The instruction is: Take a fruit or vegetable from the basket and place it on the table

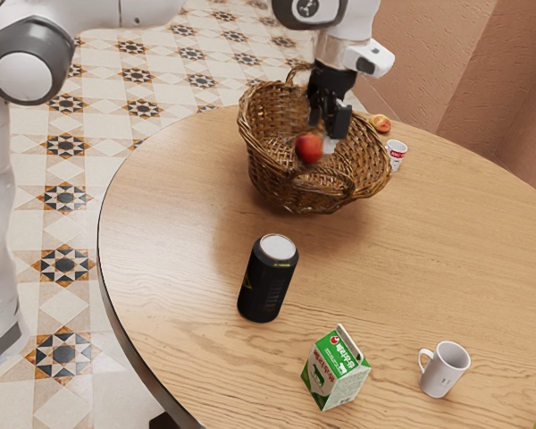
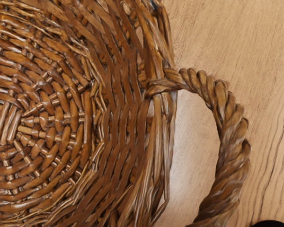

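Red apple (image 1: 309, 147) sits right at the pincer's (image 1: 322, 136) lower end, a touch low & toward the exterior view's left, inside the wicker basket's (image 1: 366, 170) walls. One arm only, so no choice of side. Apple's roundish, no long axis to line up w/. Can't tell if the pincer is clenched on it or released, nor if the apple is clear of the basket floor (image 2: 42, 127).

Step in hand, my read: getting/securing the grasp; task abt halfway at best, b/c apple isn't on the desk (image 1: 411, 250). Next move turns on that tiny offset: if grip's good, go straight up; if not, shift slightly toward apple & re-center 1st. Then clear the rim (image 2: 158, 142) & rope-like handle (image 2: 227, 123) before going sideways. Main risks: apple rolls out of a poor grip, or snags the rim & drags the basket. Set down gently, apple may roll; poss. spot = bare wood betw. basket & mug (image 1: 444, 369), w/ black can (image 1: 266, 281) & milk carton (image 1: 336, 368) avoided.
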